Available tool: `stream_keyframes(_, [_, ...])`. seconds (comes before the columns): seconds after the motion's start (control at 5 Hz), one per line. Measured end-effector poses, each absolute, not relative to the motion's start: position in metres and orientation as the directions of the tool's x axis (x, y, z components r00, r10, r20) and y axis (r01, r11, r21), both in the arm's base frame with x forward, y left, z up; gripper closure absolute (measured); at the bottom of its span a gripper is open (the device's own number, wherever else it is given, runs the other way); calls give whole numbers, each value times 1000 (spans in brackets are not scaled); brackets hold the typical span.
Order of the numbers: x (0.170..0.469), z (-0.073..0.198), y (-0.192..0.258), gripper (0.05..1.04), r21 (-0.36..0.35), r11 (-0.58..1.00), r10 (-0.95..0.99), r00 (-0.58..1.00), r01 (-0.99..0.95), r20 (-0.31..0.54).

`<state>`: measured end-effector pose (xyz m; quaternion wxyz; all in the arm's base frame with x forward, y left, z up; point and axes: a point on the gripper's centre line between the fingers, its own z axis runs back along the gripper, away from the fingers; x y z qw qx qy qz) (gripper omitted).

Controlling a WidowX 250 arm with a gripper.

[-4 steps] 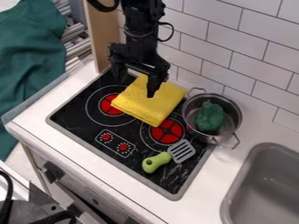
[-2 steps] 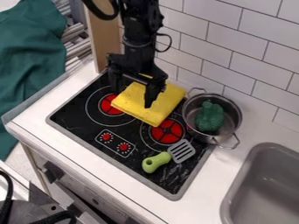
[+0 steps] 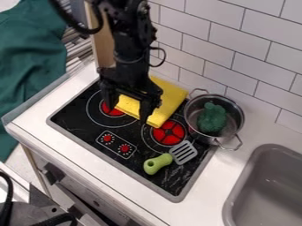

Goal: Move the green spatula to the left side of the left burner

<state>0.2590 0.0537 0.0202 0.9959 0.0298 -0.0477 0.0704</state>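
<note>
The black gripper (image 3: pixel 126 115) hangs open over the stove, its fingers apart above the left burner (image 3: pixel 111 108) and the front edge of the yellow cloth, with nothing held between them. The spatula (image 3: pixel 158 163), with a green handle and a grey slotted head, lies flat on the black cooktop in front of the right burner (image 3: pixel 169 133). It is to the right of and nearer the front than the gripper, apart from it. The gripper and cloth partly cover the left burner.
A folded yellow cloth (image 3: pixel 169 98) lies across the back of the stove. To its right stands a metal pot (image 3: pixel 235 114) holding a dark green broccoli-like toy (image 3: pixel 212 118). A grey sink (image 3: pixel 268 190) is at lower right, and the tiled wall (image 3: pixel 247 48) rises behind.
The gripper has moved forward and to the left, from over the yellow cloth toward the left burner. The spatula, cloth and pot have stayed where they were.
</note>
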Motion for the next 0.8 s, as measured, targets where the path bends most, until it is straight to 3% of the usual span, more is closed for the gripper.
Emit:
stream_keyframes(0.4, [231, 12, 32, 85, 20, 1000, -12, 991, 9, 133])
stream_keyframes(0.8, [239, -10, -6, 85, 34, 995, -92, 994, 90, 64])
